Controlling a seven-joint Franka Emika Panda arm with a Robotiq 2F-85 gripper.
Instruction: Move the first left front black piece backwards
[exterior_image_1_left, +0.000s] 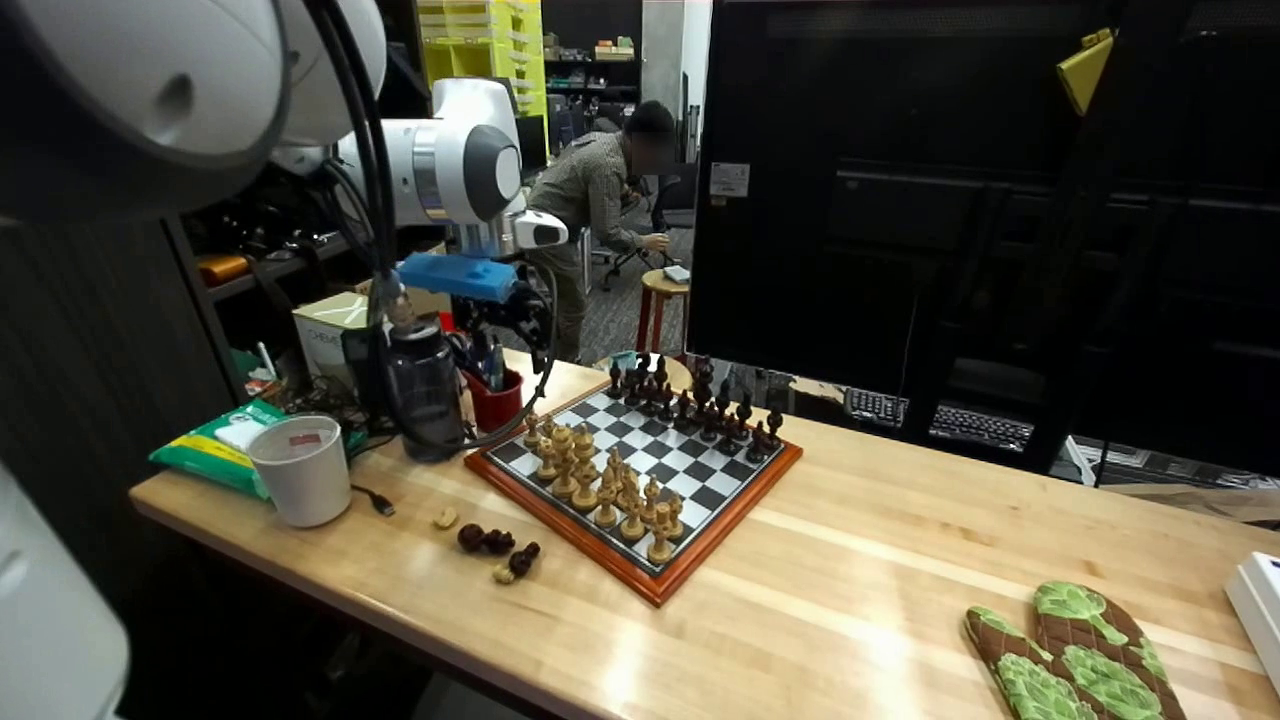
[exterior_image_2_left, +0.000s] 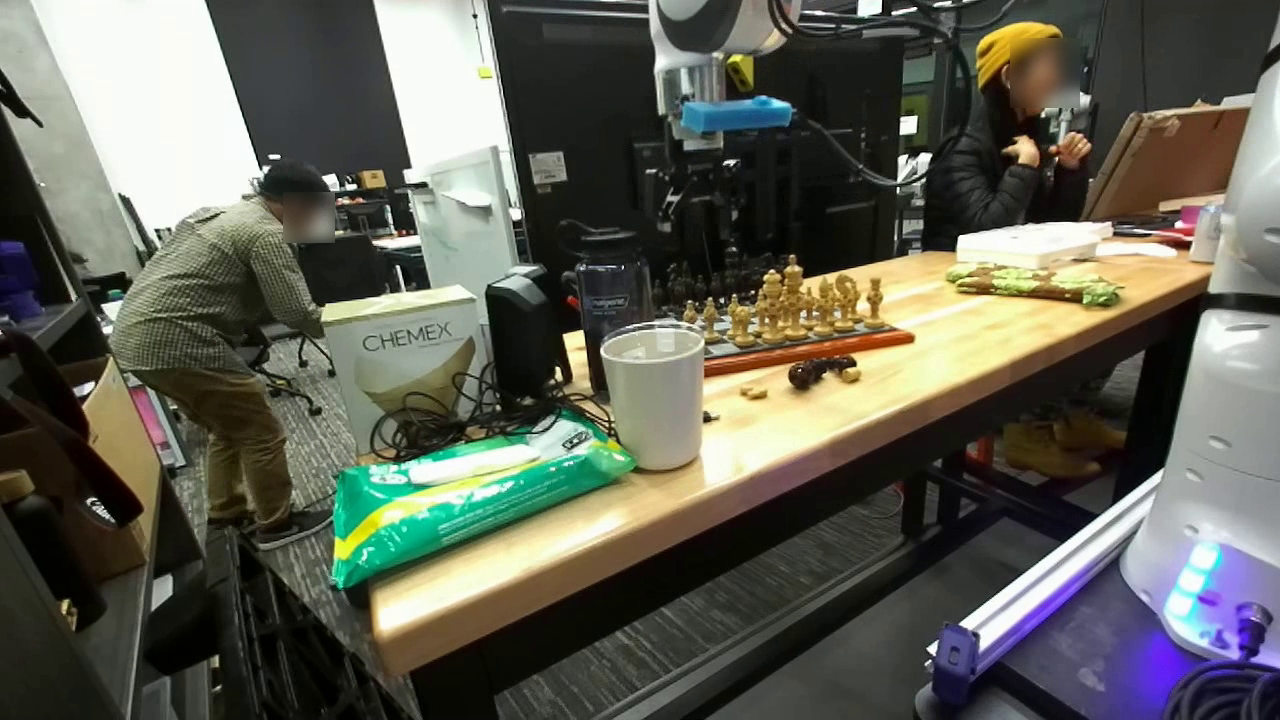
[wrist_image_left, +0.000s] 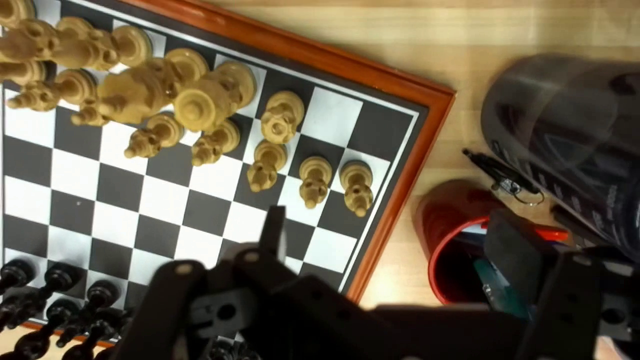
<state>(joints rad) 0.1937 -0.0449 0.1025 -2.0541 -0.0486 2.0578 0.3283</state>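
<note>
A chessboard (exterior_image_1_left: 735, 525) with an orange-brown rim (wrist_image_left: 387, 237) lies on the wooden table. It also shows in an exterior view (exterior_image_2_left: 830, 350). Dark pieces (exterior_image_1_left: 690, 408) stand in rows at the board's far side. In the wrist view, dark pieces (wrist_image_left: 62, 277) show at lower left, and others are hidden behind the gripper. Light wooden pieces (exterior_image_1_left: 590, 485) stand on the opposite side. My gripper (wrist_image_left: 395, 235) is open and empty, fingers wide apart. It hangs above the board's corner area near the red cup, also in both exterior views (exterior_image_1_left: 520, 325) (exterior_image_2_left: 690, 205). It touches no piece.
A dark bottle (exterior_image_1_left: 420, 390) and a red cup (wrist_image_left: 437, 215) with pens stand close beside the board. A white cup (exterior_image_1_left: 305, 475), a green packet (exterior_image_2_left: 480, 500) and a box (exterior_image_2_left: 410, 350) are farther along. Loose pieces (exterior_image_1_left: 485, 540) lie before the board. Oven mitts (exterior_image_1_left: 1105, 650) lie apart.
</note>
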